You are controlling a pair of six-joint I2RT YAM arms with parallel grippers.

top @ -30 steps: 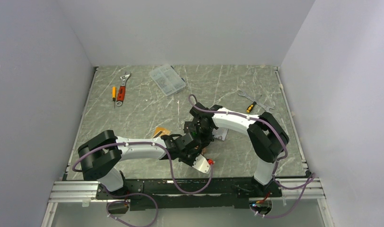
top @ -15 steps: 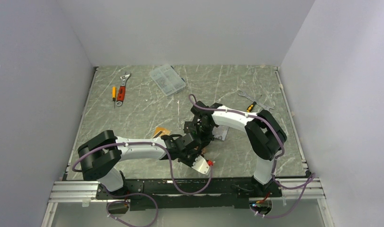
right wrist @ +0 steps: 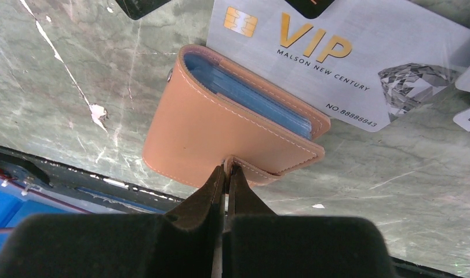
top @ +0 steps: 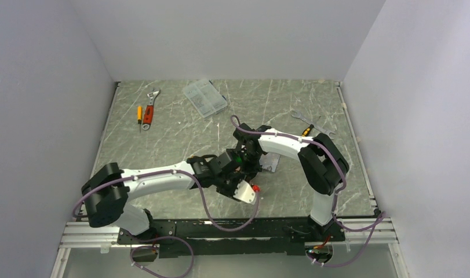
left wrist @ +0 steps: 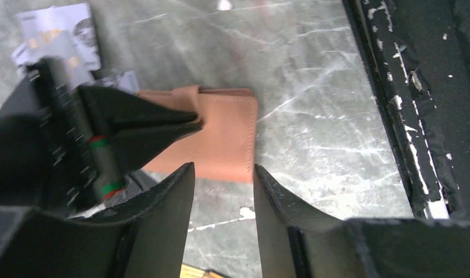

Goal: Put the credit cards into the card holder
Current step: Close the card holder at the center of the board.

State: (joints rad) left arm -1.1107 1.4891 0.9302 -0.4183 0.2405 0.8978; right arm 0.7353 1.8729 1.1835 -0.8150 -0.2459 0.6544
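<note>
Salmon-pink leather catches the eye: the wallet [right wrist: 215, 133] is folded over, with pale-blue pockets showing along its open edge, above the marble table [right wrist: 76, 87]. I cannot tell whether it rests flat. The right gripper [right wrist: 225, 169] has its fingers pressed together on the wallet's near flap, pinching it. Beyond the wallet from that gripper lies a silver card [right wrist: 336, 46] marked VIP, one edge hidden behind the leather. The left gripper [left wrist: 221, 185] hangs with its fingers parted a little, holding nothing, the wallet's edge just past its fingertips. A corner of an orange card [left wrist: 197, 271] shows beneath it.
</note>
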